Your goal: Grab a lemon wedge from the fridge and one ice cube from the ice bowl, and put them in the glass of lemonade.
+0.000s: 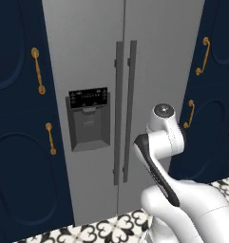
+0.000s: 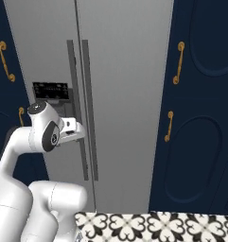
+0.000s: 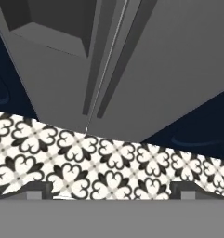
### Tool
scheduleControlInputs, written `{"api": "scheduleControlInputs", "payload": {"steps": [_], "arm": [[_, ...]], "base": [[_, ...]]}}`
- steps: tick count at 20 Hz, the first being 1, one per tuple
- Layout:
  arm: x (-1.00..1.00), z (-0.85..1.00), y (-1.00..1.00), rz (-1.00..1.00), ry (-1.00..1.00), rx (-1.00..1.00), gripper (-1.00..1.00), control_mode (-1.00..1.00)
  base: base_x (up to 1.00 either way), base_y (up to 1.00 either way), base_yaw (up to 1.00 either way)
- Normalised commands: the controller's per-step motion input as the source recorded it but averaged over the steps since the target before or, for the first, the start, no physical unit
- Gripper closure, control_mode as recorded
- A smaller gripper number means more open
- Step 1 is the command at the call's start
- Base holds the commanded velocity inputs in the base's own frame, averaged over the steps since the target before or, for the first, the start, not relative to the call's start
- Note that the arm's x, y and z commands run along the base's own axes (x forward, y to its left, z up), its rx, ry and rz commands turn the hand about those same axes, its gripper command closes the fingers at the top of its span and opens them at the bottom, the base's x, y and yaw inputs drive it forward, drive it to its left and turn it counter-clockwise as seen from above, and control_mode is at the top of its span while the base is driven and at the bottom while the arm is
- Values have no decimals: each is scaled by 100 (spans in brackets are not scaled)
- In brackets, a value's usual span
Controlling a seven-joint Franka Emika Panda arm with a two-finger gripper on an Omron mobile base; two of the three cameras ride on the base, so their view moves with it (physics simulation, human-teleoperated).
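Grey brushed metal stands right in front of me: the tall double-door fridge (image 1: 87, 57), both doors closed, its 2 long vertical dark-grey handles (image 1: 124, 109) side by side at the centre seam, the black-panelled dispenser recess (image 1: 89, 121) on the left door. I judge the doors heavy and rigid, swinging stiffly on a seal; the handles look smooth, so I would take one near mid-height. My gripper (image 3: 111, 190) hangs near the handles, tilted down toward the patterned black-and-white tiled floor (image 3: 108, 162). Its tips sit wide apart, holding and touching nothing.
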Motion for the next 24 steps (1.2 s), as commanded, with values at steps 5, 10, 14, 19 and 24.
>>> {"api": "scheduleControlInputs", "payload": {"steps": [5,10,14,19,24], "arm": [[0,-1,0,0,-1,0,-100,-100],[23,12,-1,0,-24,2,-100,-100],[40,26,-2,-6,-20,4,-100,-100],[0,18,-16,-12,-2,39,-100,-100],[0,28,0,-1,0,31,-100,-100]], "base": [[0,0,0],[0,0,0],[0,0,0],[0,0,0],[0,0,0]]}}
